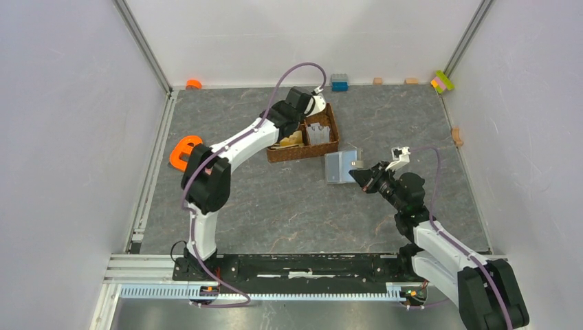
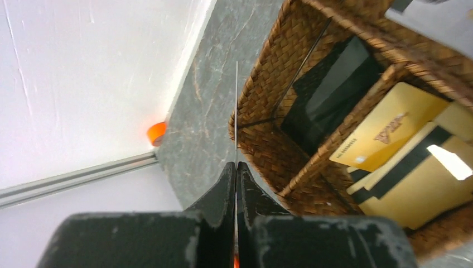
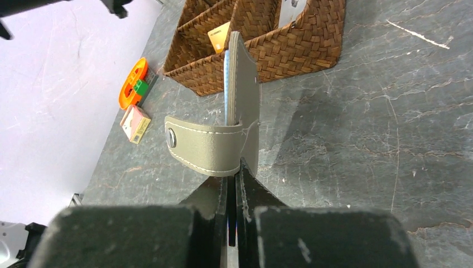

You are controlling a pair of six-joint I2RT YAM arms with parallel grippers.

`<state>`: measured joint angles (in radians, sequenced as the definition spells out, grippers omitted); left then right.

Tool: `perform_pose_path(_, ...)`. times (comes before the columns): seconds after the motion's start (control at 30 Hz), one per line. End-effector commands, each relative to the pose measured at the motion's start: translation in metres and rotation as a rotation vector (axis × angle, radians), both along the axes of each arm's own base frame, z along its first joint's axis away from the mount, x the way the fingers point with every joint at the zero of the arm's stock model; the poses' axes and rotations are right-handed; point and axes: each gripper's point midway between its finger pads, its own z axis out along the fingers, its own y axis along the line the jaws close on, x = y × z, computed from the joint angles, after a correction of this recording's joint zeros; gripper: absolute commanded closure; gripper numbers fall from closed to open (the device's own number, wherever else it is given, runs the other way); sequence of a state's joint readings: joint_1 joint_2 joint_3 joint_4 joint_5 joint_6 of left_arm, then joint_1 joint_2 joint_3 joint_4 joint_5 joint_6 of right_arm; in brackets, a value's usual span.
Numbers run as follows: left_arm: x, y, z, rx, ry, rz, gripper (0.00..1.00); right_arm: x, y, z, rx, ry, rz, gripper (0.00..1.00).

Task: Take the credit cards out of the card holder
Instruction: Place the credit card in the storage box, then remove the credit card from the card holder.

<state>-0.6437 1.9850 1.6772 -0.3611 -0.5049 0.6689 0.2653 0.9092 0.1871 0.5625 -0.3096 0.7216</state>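
The grey-olive card holder (image 3: pixel 242 72) stands on edge between my right gripper's (image 3: pixel 234 167) shut jaws, its snap tab (image 3: pixel 206 148) curling to the left. In the top view the card holder (image 1: pixel 340 166) is held open just right of the brown woven basket (image 1: pixel 302 152), with my right gripper (image 1: pixel 361 176) on its right edge. My left gripper (image 2: pixel 236 164) is shut on a thin credit card (image 2: pixel 236 111) seen edge-on, above the basket's far end (image 1: pixel 315 96). Several cards lie in the basket, one of them gold (image 2: pixel 385 134).
The divided basket (image 2: pixel 268 72) has a dark card in one compartment (image 2: pixel 329 95). An orange ring-shaped object (image 1: pixel 182 152) and a small pink box (image 3: pixel 135 124) lie to the left. A blue block (image 1: pixel 339 82) and small coloured blocks (image 1: pixel 442 81) line the back wall.
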Motion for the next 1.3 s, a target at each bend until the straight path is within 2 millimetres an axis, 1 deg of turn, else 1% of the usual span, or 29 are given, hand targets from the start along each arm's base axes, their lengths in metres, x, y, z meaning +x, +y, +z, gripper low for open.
perform_pose_path(0.0,0.021,0.012,0.007,0.251,-0.06,-0.007,0.98,0.002,0.005,0.02,0.054,-0.067,0.02,1.0)
perform_pose_path(0.07,0.029,0.01,0.001,0.269,-0.071,-0.01,0.98,0.001,0.006,0.019,0.056,-0.064,0.025,1.0)
perform_pose_path(0.17,0.037,0.0,-0.009,0.251,-0.052,-0.044,0.98,0.001,0.006,0.019,0.057,-0.063,0.026,1.0)
perform_pose_path(0.23,0.039,-0.007,-0.022,0.258,-0.031,-0.076,0.98,0.002,0.005,0.02,0.057,-0.065,0.02,1.0)
perform_pose_path(0.33,0.043,-0.011,-0.036,0.275,-0.013,-0.1,0.98,0.002,0.004,0.02,0.056,-0.066,0.013,1.0)
perform_pose_path(0.4,0.045,-0.012,-0.042,0.282,-0.013,-0.102,0.98,0.003,0.002,0.019,0.052,-0.064,0.005,1.0)
perform_pose_path(0.43,0.046,-0.011,-0.045,0.287,-0.011,-0.101,0.95,0.003,0.002,0.018,0.05,-0.062,0.001,1.0)
perform_pose_path(0.5,0.047,-0.011,-0.048,0.305,-0.009,-0.103,0.84,0.004,0.001,0.016,0.05,-0.054,-0.002,1.0)
perform_pose_path(0.53,0.048,-0.011,-0.047,0.308,-0.017,-0.098,0.79,0.004,0.001,0.016,0.05,-0.053,0.0,1.0)
perform_pose_path(0.63,0.046,-0.012,-0.04,0.279,-0.028,-0.091,0.7,0.005,0.002,0.016,0.054,-0.048,0.006,1.0)
perform_pose_path(0.7,0.041,-0.014,-0.031,0.242,-0.039,-0.082,0.65,0.005,0.001,0.015,0.051,-0.048,0.004,1.0)
perform_pose_path(0.8,0.025,-0.016,-0.015,0.164,-0.053,-0.073,0.61,0.007,-0.001,0.013,0.044,-0.049,-0.005,1.0)
perform_pose_path(0.87,0.009,-0.018,-0.003,0.105,-0.065,-0.064,0.51,0.007,-0.001,0.012,0.039,-0.05,-0.005,1.0)
perform_pose_path(0.9,0.0,-0.018,0.003,0.067,-0.082,-0.054,0.43,0.008,-0.001,0.011,0.039,-0.051,-0.005,1.0)
perform_pose_path(0.97,-0.022,-0.025,0.013,-0.023,-0.097,-0.05,0.36,0.008,0.0,0.013,0.04,-0.063,0.006,1.0)
perform_pose_path(1.03,-0.045,-0.034,0.024,-0.122,-0.104,-0.04,0.34,0.006,0.002,0.016,0.043,-0.084,0.028,1.0)
perform_pose_path(1.13,-0.078,-0.039,0.044,-0.298,-0.129,0.034,0.32,0.004,0.006,0.022,0.052,-0.12,0.055,1.0)
perform_pose_path(1.17,-0.089,-0.042,0.05,-0.367,-0.121,0.051,0.28,0.003,0.008,0.024,0.06,-0.129,0.068,1.0)
perform_pose_path(1.23,-0.11,-0.046,0.057,-0.508,-0.111,0.083,0.17,0.0,0.01,0.028,0.073,-0.15,0.089,1.0)
perform_pose_path(1.27,-0.119,-0.044,0.06,-0.58,-0.109,0.107,0.11,0.0,0.012,0.03,0.076,-0.16,0.096,1.0)
